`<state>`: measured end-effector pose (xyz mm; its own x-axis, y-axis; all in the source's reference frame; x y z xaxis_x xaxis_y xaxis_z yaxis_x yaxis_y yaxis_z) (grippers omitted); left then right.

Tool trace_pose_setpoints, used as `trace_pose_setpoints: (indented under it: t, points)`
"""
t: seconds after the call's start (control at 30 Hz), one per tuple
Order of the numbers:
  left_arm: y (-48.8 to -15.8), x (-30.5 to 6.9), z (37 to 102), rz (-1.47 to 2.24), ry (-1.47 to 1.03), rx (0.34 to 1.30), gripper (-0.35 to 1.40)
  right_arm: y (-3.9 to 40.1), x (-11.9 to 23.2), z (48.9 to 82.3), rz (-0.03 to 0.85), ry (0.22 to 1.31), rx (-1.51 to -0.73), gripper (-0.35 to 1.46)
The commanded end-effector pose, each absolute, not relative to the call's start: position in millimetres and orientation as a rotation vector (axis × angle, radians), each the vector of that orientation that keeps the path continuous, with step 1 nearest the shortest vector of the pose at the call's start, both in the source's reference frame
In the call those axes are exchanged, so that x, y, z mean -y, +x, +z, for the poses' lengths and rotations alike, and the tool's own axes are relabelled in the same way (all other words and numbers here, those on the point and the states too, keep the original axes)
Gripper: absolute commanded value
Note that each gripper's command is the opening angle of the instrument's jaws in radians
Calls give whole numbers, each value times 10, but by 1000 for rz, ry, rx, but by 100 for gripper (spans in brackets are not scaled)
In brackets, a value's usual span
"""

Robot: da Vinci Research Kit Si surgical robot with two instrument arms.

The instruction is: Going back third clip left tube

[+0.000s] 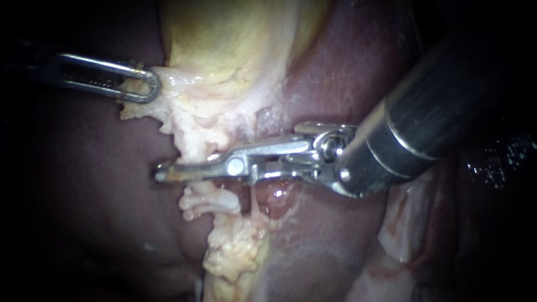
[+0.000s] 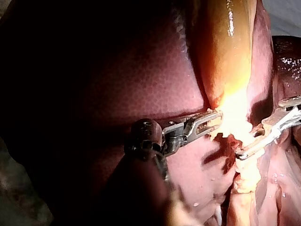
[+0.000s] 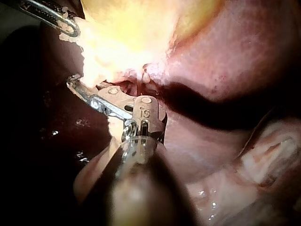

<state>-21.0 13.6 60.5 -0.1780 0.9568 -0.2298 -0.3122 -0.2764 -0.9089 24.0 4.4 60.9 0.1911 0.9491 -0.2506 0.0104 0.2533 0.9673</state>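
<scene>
My right instrument (image 1: 163, 173) lies with jaws parted, holding nothing, across the pale tissue (image 1: 196, 134) below the gallbladder (image 1: 224, 45); a whitish tube (image 1: 210, 202) sits just beneath them. My left instrument (image 1: 150, 86) has its jaws clamped on that tissue's edge, over the liver (image 1: 84, 184)

Right instrument (image 1: 168, 172) bright polished metal; liver (image 1: 330, 72) smooth, wet and glossy; pale fatty tissue (image 1: 235, 251) lumpy, rough.
</scene>
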Motion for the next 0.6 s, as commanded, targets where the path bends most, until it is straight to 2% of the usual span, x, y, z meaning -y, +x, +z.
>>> trace_pose_setpoints:
  t: [0.03,0.07,0.17,0.2,0.37,0.6]
  points:
    - [-209,-136,605,1642,-1061,911,-35,240,-44,609,873,1094,-1173,-35]
    - [-209,-136,605,1642,-1061,911,-35,241,-44,609,859,1108,-1169,-23]
    - [-209,-136,605,1637,-1057,913,-35,245,-46,612,857,1113,-1174,29]
    - [-210,-136,605,1637,-1057,913,-35,247,-46,613,858,1112,-1174,35]
    - [-210,-136,605,1637,-1057,913,-35,254,-44,626,837,1086,-1200,45]
    - [-209,-136,605,1637,-1057,913,-35,261,-39,662,688,941,-1273,45]
